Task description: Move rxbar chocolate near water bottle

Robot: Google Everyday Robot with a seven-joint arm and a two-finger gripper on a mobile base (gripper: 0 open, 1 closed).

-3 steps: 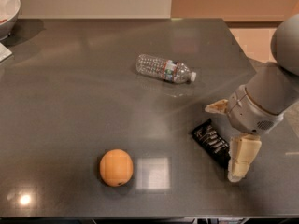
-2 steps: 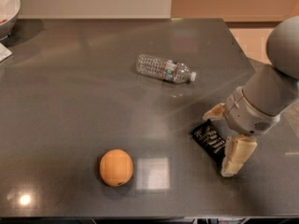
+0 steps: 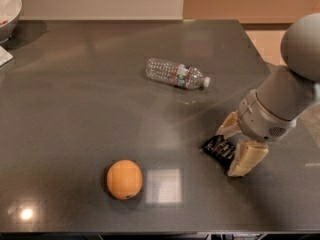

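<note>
The rxbar chocolate (image 3: 217, 148), a small black bar with white lettering, lies flat on the dark table at the right front. My gripper (image 3: 233, 150) is down at the bar's right end. Its two cream fingers (image 3: 246, 159) stand open on either side of the bar, close against it. The bar's right end is partly hidden behind them. The water bottle (image 3: 176, 74) lies on its side near the table's middle back, with its white cap pointing right. It is well apart from the bar.
An orange (image 3: 124, 179) sits at the front, left of the bar. A white bowl (image 3: 9, 10) stands at the back left corner. The table's right edge (image 3: 260, 49) runs close behind my arm (image 3: 285, 96).
My gripper has moved left and lower over the bar, and its fingers have drawn closer together around it. The bar has shifted slightly to the left.
</note>
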